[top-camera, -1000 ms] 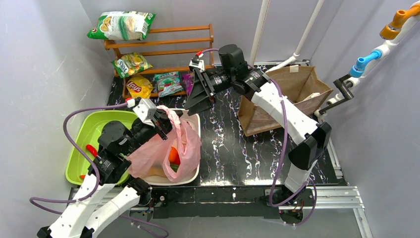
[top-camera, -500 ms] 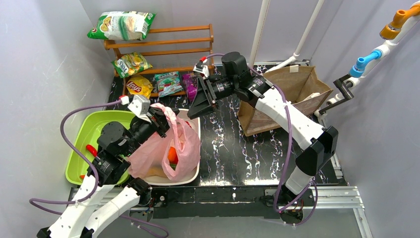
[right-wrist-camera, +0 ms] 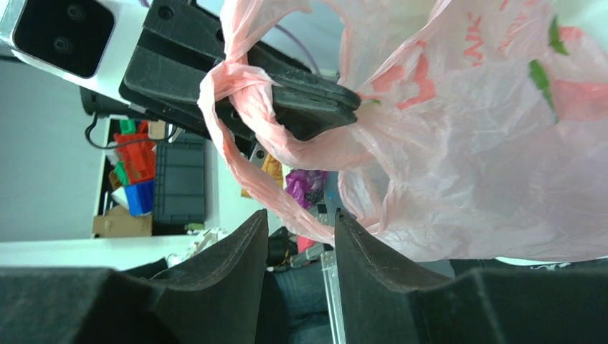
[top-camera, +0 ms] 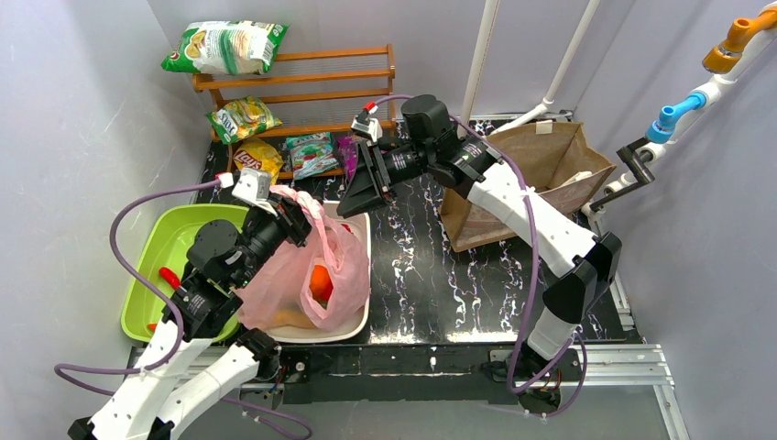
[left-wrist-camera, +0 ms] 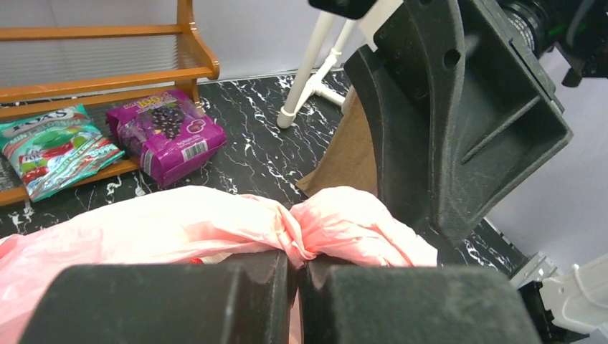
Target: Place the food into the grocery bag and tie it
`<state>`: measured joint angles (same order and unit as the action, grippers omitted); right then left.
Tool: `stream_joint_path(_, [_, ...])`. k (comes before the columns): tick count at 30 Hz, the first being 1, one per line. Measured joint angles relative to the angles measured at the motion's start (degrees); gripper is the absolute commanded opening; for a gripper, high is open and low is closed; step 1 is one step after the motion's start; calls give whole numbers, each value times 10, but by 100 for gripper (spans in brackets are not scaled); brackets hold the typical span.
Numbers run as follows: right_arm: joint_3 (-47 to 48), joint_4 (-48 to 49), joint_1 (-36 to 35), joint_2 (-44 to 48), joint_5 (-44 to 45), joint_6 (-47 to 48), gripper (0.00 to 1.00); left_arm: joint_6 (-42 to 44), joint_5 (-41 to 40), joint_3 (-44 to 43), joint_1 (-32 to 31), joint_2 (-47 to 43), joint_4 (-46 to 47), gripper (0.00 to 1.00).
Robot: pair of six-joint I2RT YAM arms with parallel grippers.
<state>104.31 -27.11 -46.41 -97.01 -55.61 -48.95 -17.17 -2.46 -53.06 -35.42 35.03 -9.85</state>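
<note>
The left gripper [left-wrist-camera: 297,266] holds its jaws pressed together, pinching the twisted top of the grocery bag [top-camera: 346,266]. The bag sits in a white tray [top-camera: 363,316] at the near left of the table [top-camera: 431,275], with an orange [top-camera: 321,284] inside. The right gripper [right-wrist-camera: 300,247] has its jaws partly spread, and a pink strand of the bag hangs just beyond their tips.

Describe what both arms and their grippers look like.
Both the left arm and right arm have white link shells and black joint housings, with a lilac cable looping along each. The left gripper and right gripper have broad, matte black wedge fingers; a small white camera box sits at each wrist.
</note>
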Motion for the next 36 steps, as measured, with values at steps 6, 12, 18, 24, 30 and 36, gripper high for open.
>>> stream_joint_path(6, [3,20,-16,-1,62,-7,46,-23,-42,-23,0,1,-29,0])
stream_joint_path(12, [5,30,-48,-9,108,-5,46,-40,-62,-24,0,-4,-42,0])
stream_joint_path(18, [9,37,-65,-16,135,-3,47,-54,-66,-24,0,-10,-52,0])
stream_joint_path(24, [29,46,-74,-36,146,-3,50,-61,-71,-24,0,-19,-54,0])
stream_joint_path(30, [54,44,-82,-58,154,-3,50,-67,-75,-24,0,-33,-66,0])
stream_joint_path(36, [90,40,-90,-75,154,-3,53,-73,-76,-24,0,-43,-71,0])
